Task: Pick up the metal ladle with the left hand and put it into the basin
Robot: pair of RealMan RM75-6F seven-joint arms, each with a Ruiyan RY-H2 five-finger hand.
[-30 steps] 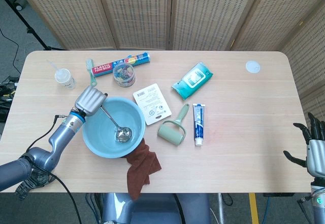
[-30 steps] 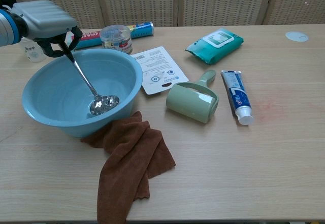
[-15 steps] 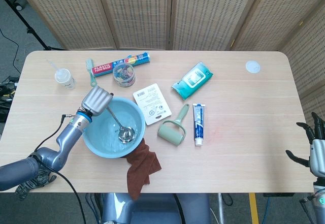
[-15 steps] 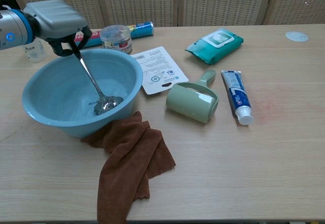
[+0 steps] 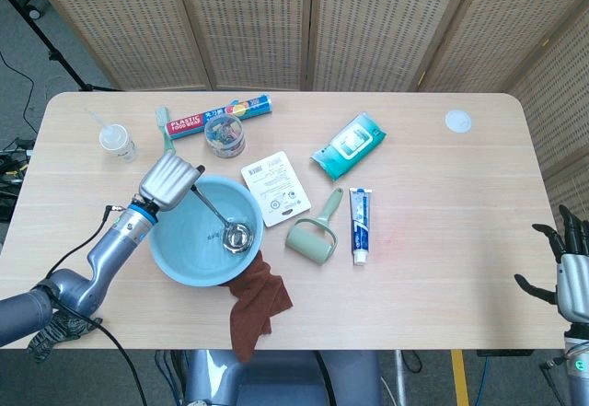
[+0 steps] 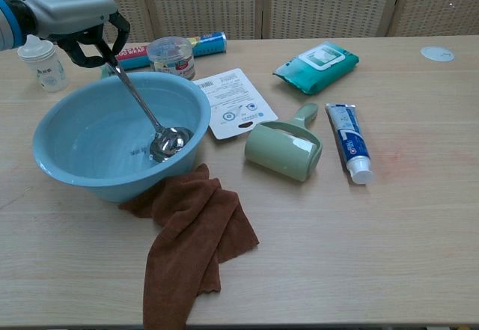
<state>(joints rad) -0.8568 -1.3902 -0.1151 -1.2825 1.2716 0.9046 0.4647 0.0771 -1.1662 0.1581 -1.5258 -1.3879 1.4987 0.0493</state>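
Observation:
The light blue basin stands at the front left of the table. Inside it is the metal ladle, its bowl low against the basin's right inner wall and its handle slanting up to the left. My left hand is above the basin's far left rim, with fingers curled around the top of the handle. My right hand hangs off the table's right edge, fingers apart and holding nothing; the chest view does not show it.
A brown cloth lies under the basin's front right. A green lint roller, toothpaste, a card and wipes lie to the right. A jar, food wrap and a small bottle stand behind.
The left hand has lifted and drawn back to the left with the handle. The ladle's bowl has slid right, from the basin's floor up against its right wall.

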